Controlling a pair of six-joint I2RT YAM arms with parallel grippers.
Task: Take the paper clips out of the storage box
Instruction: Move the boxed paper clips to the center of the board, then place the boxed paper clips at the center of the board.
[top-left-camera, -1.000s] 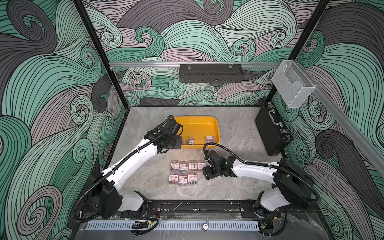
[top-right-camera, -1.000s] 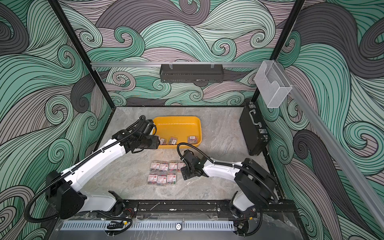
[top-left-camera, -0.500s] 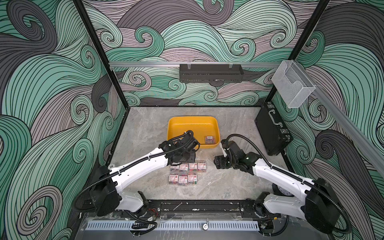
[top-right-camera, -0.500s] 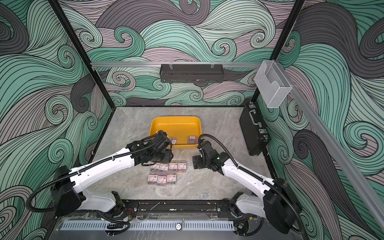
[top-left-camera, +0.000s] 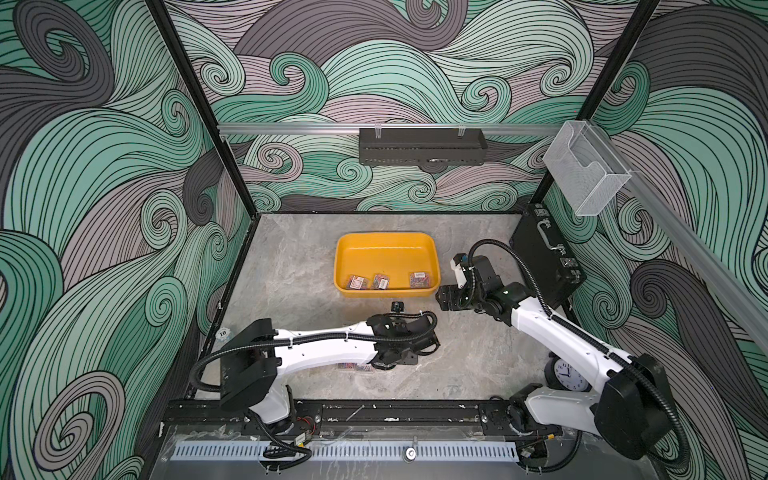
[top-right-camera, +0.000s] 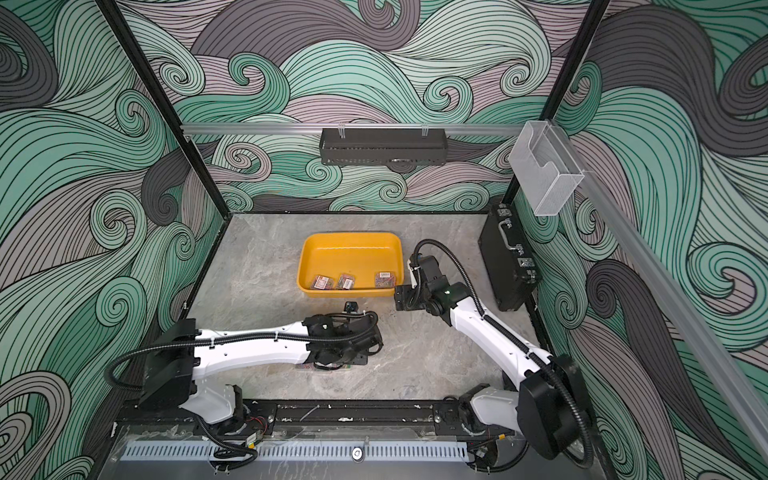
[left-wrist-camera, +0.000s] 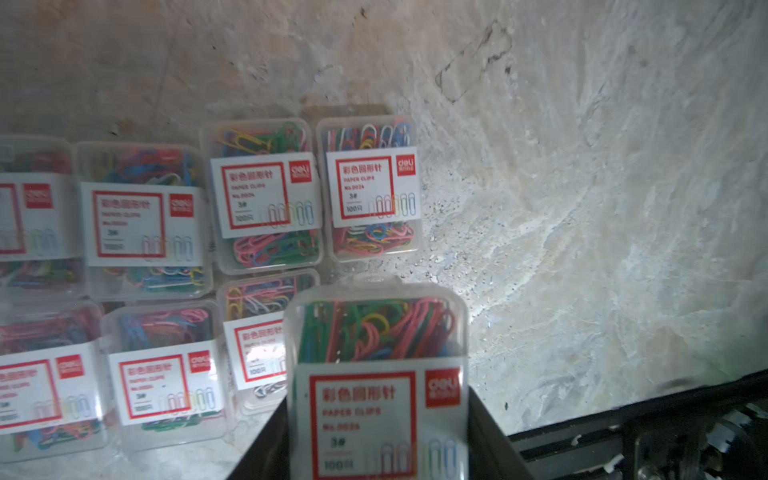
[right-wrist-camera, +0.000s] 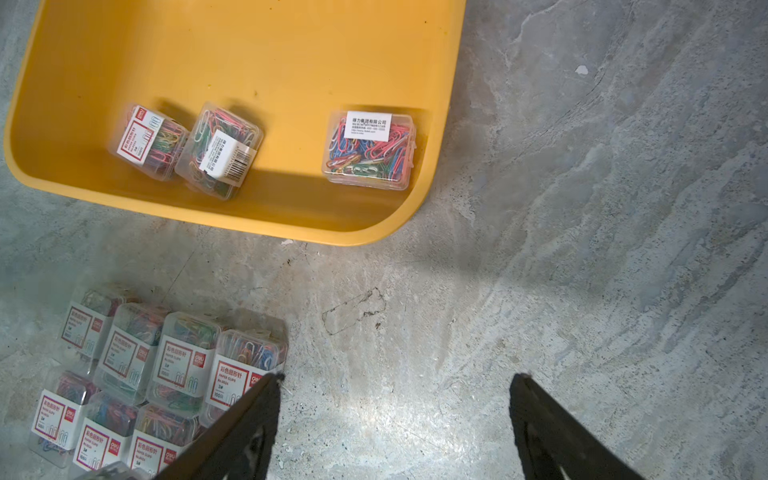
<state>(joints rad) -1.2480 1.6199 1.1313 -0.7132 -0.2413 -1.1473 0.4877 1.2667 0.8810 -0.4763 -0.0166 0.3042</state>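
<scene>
**Inspector A:** Top views first. Where are the task's things standing?

**Inspector B:** In both top views the storage box is sitting mid-desk, toward the far side. Three boxes of paper clips are lying along its near wall, not yet out. The left arm is reaching across on the near side, covering most of the rows of paper clips set out on the desk. The right gripper is hovering just beside the storage box's near right corner.

**A:** Left wrist view?

**B:** The left gripper is clamping a carried box of paper clips by its two sides, label up. Seven boxes are lying in two rows beside it, and the carried one is overlapping the end of the shorter row. Whether it is touching the desk, I cannot tell.

**A:** Right wrist view?

**B:** The right gripper's jaws are standing wide apart, with only bare desk between them. In the storage box, two boxes are pressing together and the third is lying apart, close to the right wall.

**A:** Hazards?

**B:** In my judgement:
- Released too close, the carried box could be landing on its neighbour's edge and shoving the row.
- Smooth plastic could be slipping in the grip.
- A right finger descending by the wall could be catching the rim and dragging the storage box.
- Lifting one of the touching pair could be toppling the other.
- Both arms are working close together and could be clashing.
</scene>
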